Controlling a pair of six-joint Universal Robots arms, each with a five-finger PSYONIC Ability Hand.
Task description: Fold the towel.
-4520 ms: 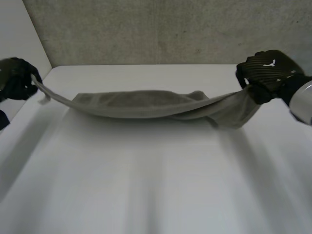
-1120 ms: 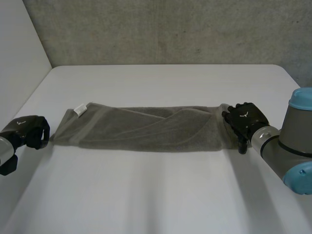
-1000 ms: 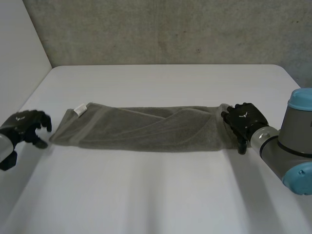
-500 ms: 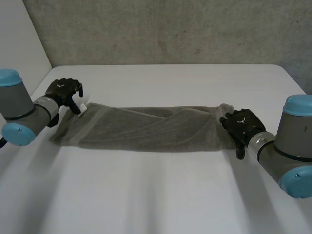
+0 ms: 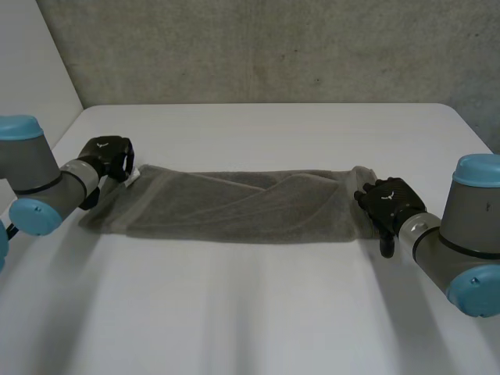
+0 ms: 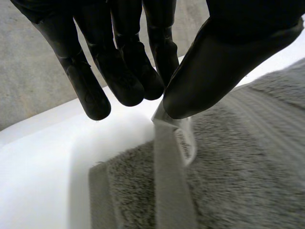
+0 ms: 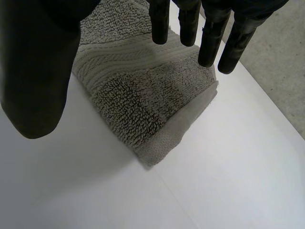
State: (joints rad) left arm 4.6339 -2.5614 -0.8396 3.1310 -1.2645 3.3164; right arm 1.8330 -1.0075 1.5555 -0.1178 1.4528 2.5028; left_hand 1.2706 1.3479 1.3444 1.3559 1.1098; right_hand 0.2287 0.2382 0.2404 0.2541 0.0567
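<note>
grey terry towel (image 5: pixel 234 207) lies flat in a long, narrow band, with the white table (image 5: pixel 258 312) under it and bare on every side of it. a slanting flap of its own cloth lies over the towel's middle, and the weave shows a flat woven border at each short end.

the left hand (image 5: pixel 109 155) sits at the towel's far corner on the robot's left. in the left wrist view its thumb (image 6: pixel 224 62) and fingers (image 6: pixel 128 81) are closed narrowly together and pinch the towel by its small white label (image 6: pixel 183 138), which stands up from the towel's border into the pinch. the rest of that corner rests flat.

the right hand (image 5: pixel 388 201) is at the opposite short end of the towel. in the right wrist view it is spread wide: the straight fingers (image 7: pixel 209 38) hang over the ribbed border of the towel, while the thumb (image 7: pixel 38 62) is off the towel's edge, over bare white surface. nothing is held between them, and whether the fingertips touch the cloth cannot be told. the towel's end corner below that palm lies flat, its hem turned slightly outward.

a rough concrete wall (image 5: pixel 273 47) rises beyond the towel's far long edge.
</note>
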